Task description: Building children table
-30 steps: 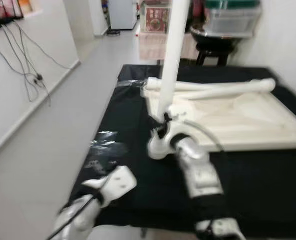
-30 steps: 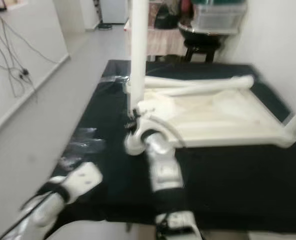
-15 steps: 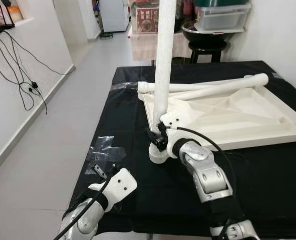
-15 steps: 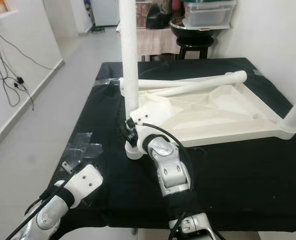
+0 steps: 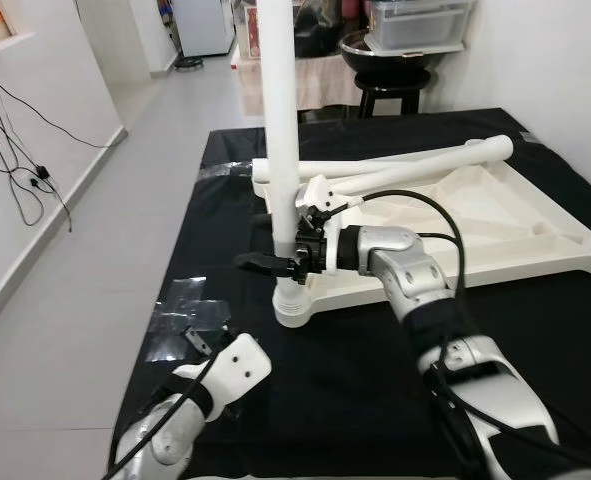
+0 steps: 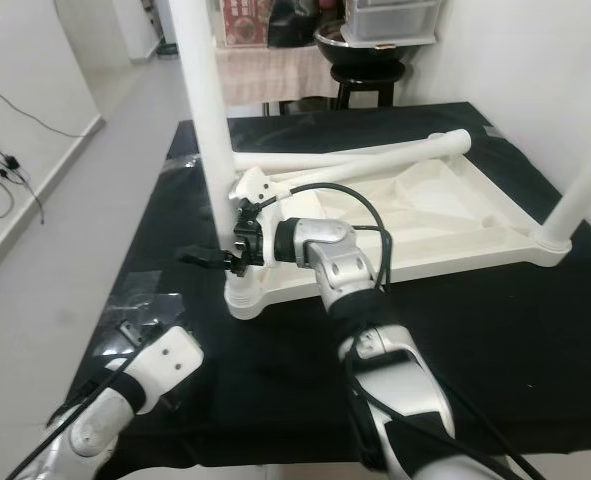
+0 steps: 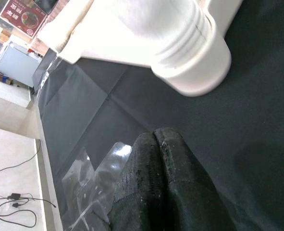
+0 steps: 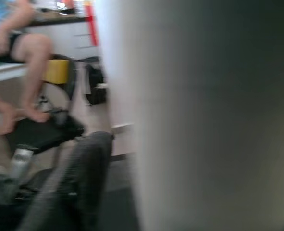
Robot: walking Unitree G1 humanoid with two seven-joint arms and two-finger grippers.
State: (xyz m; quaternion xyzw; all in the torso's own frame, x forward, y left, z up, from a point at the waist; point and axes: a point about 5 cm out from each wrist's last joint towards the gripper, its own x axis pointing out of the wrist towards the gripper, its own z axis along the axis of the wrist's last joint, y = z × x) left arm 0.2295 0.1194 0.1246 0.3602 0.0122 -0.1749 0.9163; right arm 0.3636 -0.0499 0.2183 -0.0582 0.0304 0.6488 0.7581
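Left eye view showed your right hand (image 5: 275, 263) moving at the upright table leg (image 5: 280, 120), near its socket; your left hand (image 7: 156, 144), together, idled below.

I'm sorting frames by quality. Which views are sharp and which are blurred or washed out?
Both eye views are sharp and evenly lit, the right gripper at the upright table leg. The left wrist view is sharp on its closed fingers, but glare washes out the leg socket. The right wrist view is soft, the leg too near to focus.
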